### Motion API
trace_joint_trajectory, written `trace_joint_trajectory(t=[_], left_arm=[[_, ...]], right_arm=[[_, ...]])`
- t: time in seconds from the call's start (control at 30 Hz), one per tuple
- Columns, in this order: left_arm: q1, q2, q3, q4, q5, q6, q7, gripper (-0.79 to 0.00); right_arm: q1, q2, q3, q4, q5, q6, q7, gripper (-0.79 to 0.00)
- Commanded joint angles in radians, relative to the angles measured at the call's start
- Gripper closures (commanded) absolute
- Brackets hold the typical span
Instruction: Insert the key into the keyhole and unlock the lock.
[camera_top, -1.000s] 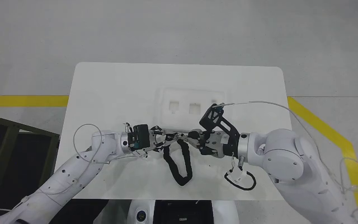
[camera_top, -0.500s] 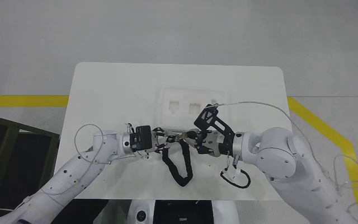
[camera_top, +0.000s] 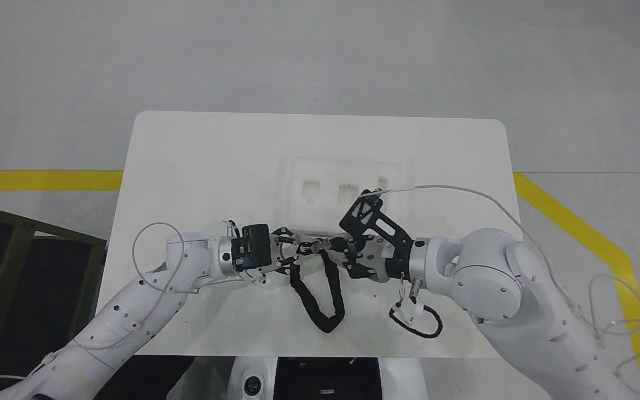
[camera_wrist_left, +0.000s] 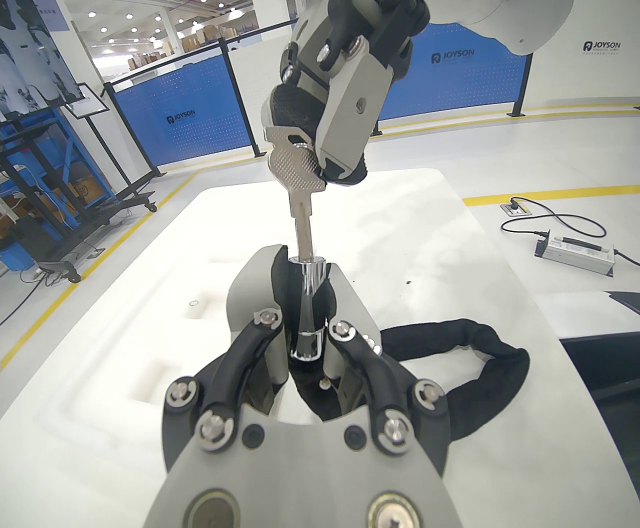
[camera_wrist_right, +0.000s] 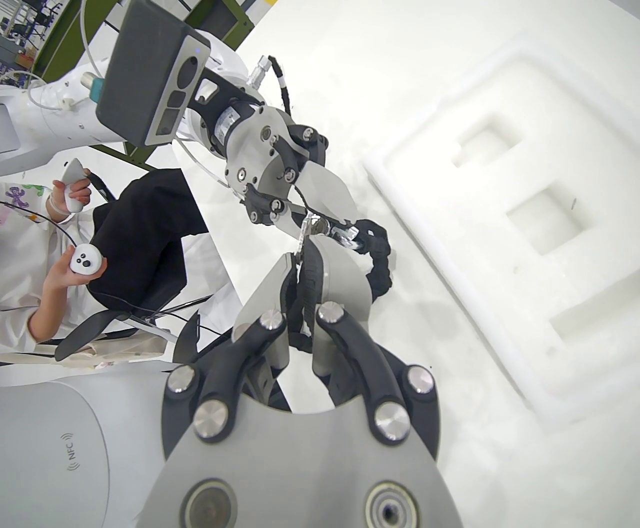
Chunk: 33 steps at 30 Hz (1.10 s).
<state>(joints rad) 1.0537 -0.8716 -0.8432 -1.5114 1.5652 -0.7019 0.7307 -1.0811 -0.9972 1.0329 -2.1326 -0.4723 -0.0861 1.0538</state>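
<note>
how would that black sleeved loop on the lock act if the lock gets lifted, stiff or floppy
Probably floppy: the black loop sags from the lock in the left gripper and lies slack on the table. Its lumpy sleeve suggests chain links inside, so likely heavy for its size, dragging and swinging. The fabric cover probably grips rather than slides.
</note>
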Motion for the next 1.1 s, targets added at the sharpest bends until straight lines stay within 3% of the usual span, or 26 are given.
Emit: trace_joint_trajectory(t=[0.0, 0.33, 0.4, 0.43, 0.47, 0.8, 1.07], left_arm=[[0.002, -0.002, -0.003, 0.005, -0.004, -0.002, 0.001, 0.000], [0.011, -0.009, -0.018, 0.024, -0.033, -0.029, 0.029, 0.000], [0.012, -0.011, -0.019, 0.029, -0.041, -0.041, 0.037, 0.000], [0.011, -0.012, -0.018, 0.032, -0.046, -0.048, 0.041, 0.000], [0.010, -0.013, -0.018, 0.035, -0.050, -0.055, 0.044, 0.000], [-0.015, -0.036, 0.011, 0.068, -0.127, -0.162, 0.008, 0.000], [-0.044, -0.068, 0.052, 0.103, -0.231, -0.220, -0.012, 0.000]], right_arm=[[-0.002, 0.001, 0.006, -0.001, 0.000, -0.002, 0.000, -0.286], [-0.059, 0.013, 0.110, -0.020, -0.016, -0.058, -0.119, -0.268], [-0.085, 0.017, 0.137, -0.025, -0.032, -0.101, -0.162, -0.188], [-0.097, 0.019, 0.150, -0.029, -0.039, -0.122, -0.183, -0.068], [-0.108, 0.021, 0.160, -0.032, -0.049, -0.151, -0.199, 0.000], [-0.206, 0.021, 0.196, -0.024, -0.115, -0.323, -0.472, 0.000], [-0.212, 0.007, 0.129, -0.005, -0.154, -0.352, -0.588, 0.000]])
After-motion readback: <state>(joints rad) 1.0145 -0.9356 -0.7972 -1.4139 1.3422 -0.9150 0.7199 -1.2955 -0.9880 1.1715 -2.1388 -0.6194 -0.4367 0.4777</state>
